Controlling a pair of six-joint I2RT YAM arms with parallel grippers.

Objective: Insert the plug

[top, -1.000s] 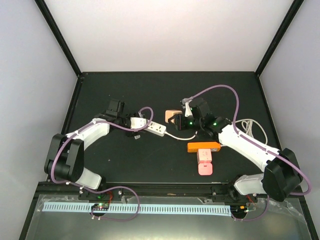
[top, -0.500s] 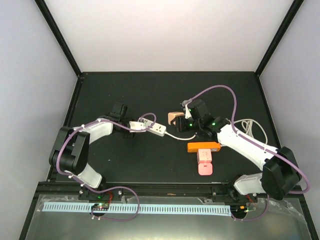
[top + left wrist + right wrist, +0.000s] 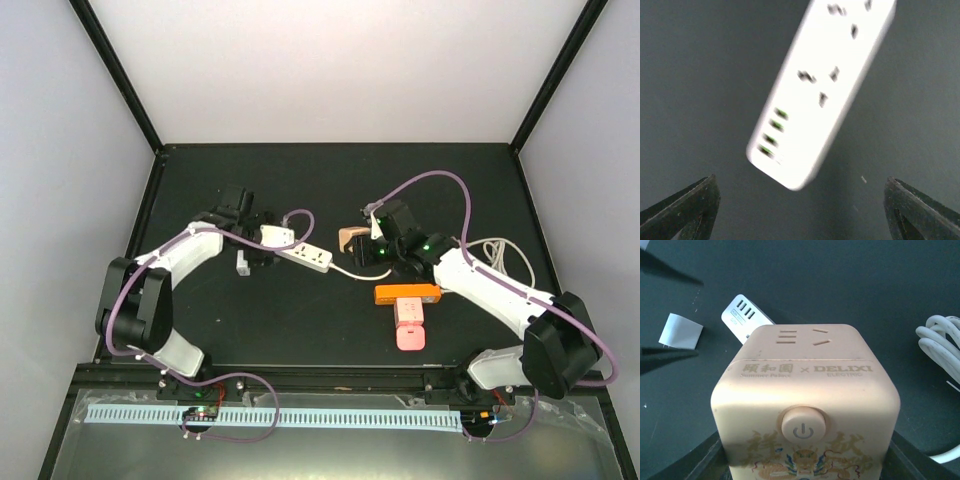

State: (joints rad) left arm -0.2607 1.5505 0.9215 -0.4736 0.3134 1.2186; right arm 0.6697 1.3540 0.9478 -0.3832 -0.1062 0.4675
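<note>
A white power strip (image 3: 302, 251) lies at the table's middle, its cord running right. In the left wrist view the strip (image 3: 822, 92) is blurred, with green-lit slots at its near end. My left gripper (image 3: 253, 240) is open and empty just short of that end, its fingers (image 3: 687, 210) wide apart at the frame's bottom corners. My right gripper (image 3: 365, 245) is shut on a beige cube socket (image 3: 807, 405) with a round power button, holding it right of the strip (image 3: 746, 315). The cube also shows in the top view (image 3: 349, 239).
An orange block (image 3: 407, 294) and a pink block (image 3: 410, 326) lie in front of the right arm. A coiled white cable (image 3: 497, 255) lies at the right and also shows in the right wrist view (image 3: 940, 345). A small white piece (image 3: 681, 331) sits left of the strip.
My left gripper has shifted around the strip's left end and drawn back a little, and the strip's end has swung slightly. The right gripper with the cube has barely moved.
</note>
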